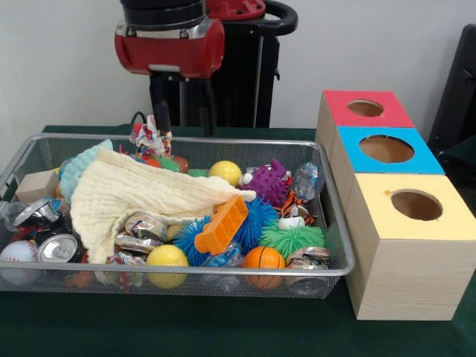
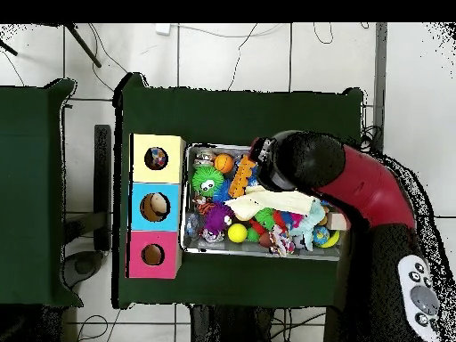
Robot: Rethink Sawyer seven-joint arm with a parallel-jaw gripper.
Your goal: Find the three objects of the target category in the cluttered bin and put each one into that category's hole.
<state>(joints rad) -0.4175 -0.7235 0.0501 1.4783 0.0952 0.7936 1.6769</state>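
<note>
Nearest, the yellow-topped box (image 1: 413, 245) stands beside the bin (image 1: 223, 271); end effector (image 1: 155, 130) clamps a cloth bundle (image 1: 151, 140).

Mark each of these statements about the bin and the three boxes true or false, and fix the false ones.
1. A cream cloth lies in the wire bin. True.
2. The yellow-topped box stands nearest the front camera. True.
3. The pincer holds an orange ball. False: a knotted cloth bundle hangs under it.
4. The blue-topped box has a square hole. False: it is round.
</note>
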